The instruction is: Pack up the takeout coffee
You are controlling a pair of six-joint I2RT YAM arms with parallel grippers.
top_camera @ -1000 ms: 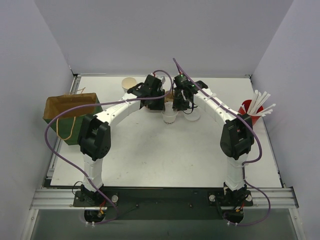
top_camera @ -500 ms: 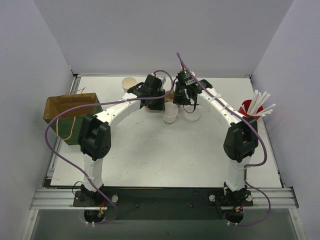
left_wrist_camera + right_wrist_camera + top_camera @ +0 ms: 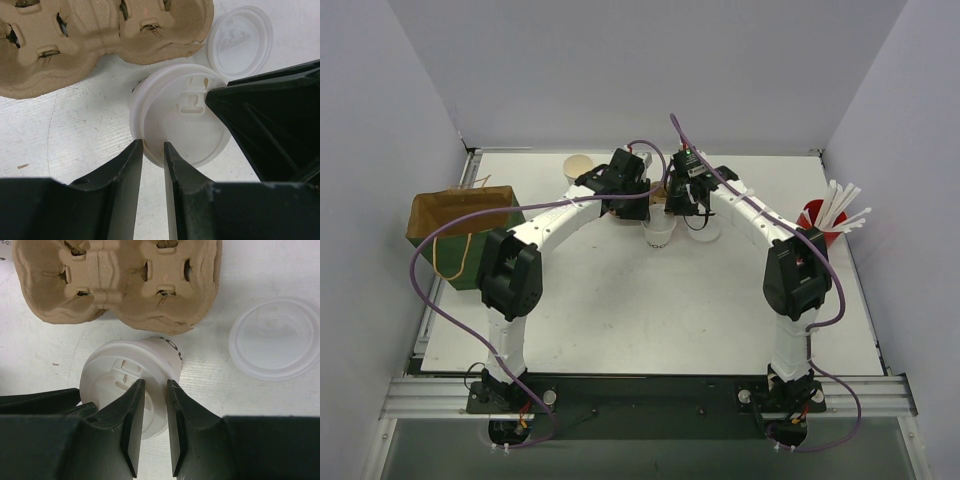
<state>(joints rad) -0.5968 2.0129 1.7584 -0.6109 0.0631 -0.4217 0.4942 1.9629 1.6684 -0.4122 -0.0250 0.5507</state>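
The right end effector is held, fingers almost pressed together, over the smooth round lid of the white paper cup, the left end effector likewise nearly closed at its rim, just beside the moulded cardboard carrier on the bench.

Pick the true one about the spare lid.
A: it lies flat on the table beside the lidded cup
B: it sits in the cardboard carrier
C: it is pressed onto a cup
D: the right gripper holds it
A: the spare lid lies flat on the table, apart from the lidded cup and outside the carrier.
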